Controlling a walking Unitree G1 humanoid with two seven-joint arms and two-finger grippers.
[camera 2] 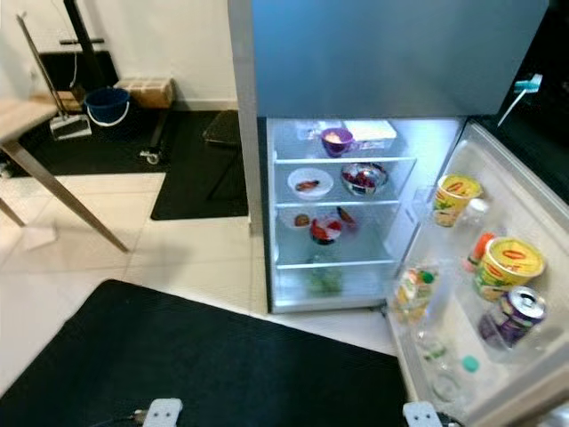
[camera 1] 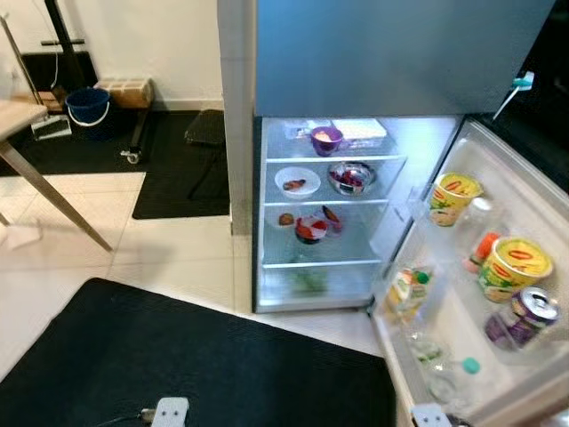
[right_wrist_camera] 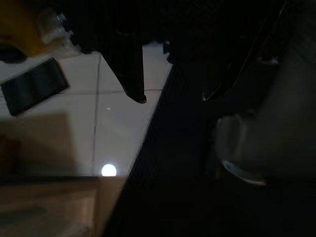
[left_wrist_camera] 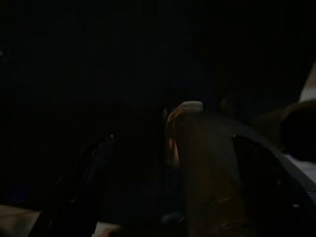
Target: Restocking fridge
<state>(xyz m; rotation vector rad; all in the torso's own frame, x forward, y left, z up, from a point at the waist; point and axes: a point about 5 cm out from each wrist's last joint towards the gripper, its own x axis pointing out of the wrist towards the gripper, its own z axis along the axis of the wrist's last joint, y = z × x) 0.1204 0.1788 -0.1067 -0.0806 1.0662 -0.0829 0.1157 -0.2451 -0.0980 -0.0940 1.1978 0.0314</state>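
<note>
The fridge (camera 1: 356, 213) stands open ahead of the robot, interior lit, its door (camera 1: 524, 258) swung out to the robot's right. On the top shelf sits a purple cup (camera 1: 326, 139) beside a flat white container (camera 1: 359, 131). The shelf below carries a white bowl (camera 1: 297, 181) with something dark in it and, just beside it, a metal bowl (camera 1: 350, 176) of red food. The next shelf down holds a small cluster of red and dark items (camera 1: 310, 226); they are too small to identify. Something green (camera 1: 309, 280) lies in the bottom drawer. The door racks hold two yellow-lidded tubs, one higher (camera 1: 454, 197) and one lower (camera 1: 513, 267), an orange-capped bottle (camera 1: 481, 250) between them, a purple can (camera 1: 524, 316) near the lower tub, a juice carton (camera 1: 408, 291) and a clear bottle with a teal cap (camera 1: 449, 374) lower down. A black mat (camera 1: 196, 365) covers the floor in front of the fridge. To the robot's left are a wooden table (camera 1: 18, 120) and, farther back, a blue bucket (camera 1: 88, 105). The left wrist view is very dark: the left gripper (left_wrist_camera: 170, 197) has its two fingers set apart, with a dim bottle-like object (left_wrist_camera: 202, 168) between them; contact cannot be told. In the right wrist view one black finger (right_wrist_camera: 131, 64) of the right gripper shows above pale floor tile (right_wrist_camera: 89, 128); whether that hand is spread or closed cannot be told.
</note>
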